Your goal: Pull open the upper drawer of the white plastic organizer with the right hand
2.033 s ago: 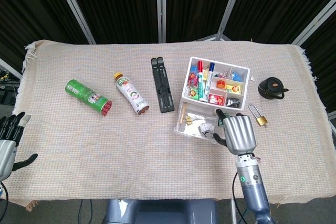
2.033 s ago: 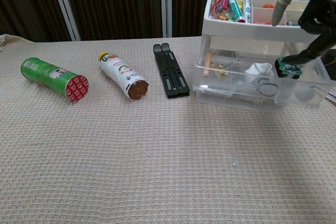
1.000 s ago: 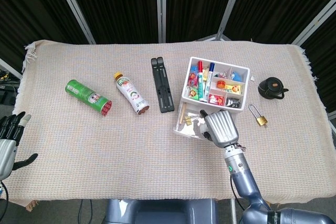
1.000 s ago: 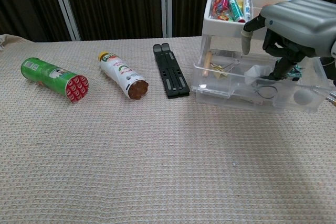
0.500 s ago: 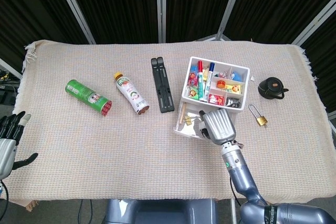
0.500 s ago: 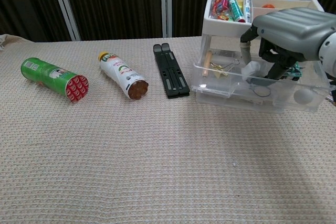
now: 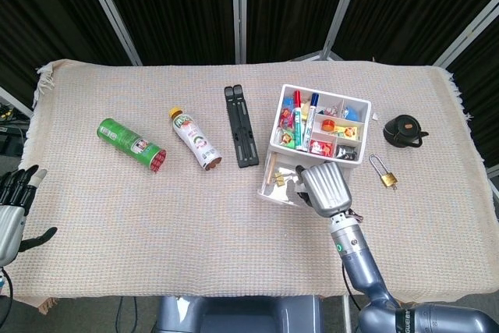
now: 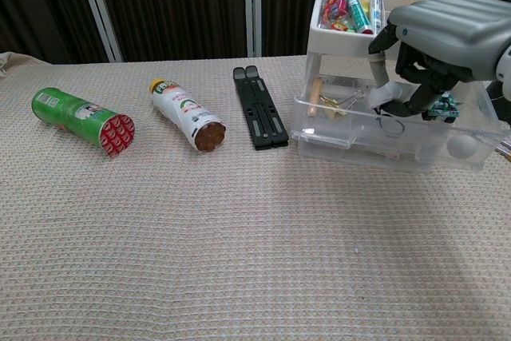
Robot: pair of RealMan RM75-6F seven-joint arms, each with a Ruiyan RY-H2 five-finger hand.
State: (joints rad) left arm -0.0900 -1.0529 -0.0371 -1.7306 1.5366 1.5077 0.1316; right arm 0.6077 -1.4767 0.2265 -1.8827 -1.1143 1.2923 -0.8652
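The white plastic organizer stands right of the table's middle, its top tray full of markers and small items. Its clear upper drawer is pulled out toward me. My right hand hangs over the drawer's right half, fingers curled down into it. In the chest view, thumb and fingers pinch a white crumpled item, lifted a little off the drawer floor. My left hand hangs off the table's near left corner, fingers apart and holding nothing.
A green can, a white bottle and a black folded stand lie left of the organizer. A brass padlock and a black teapot sit to its right.
My right hand moved left along the open drawer, dipped its fingers in, then rose slightly with the white item. The drawer and the left hand stayed put.
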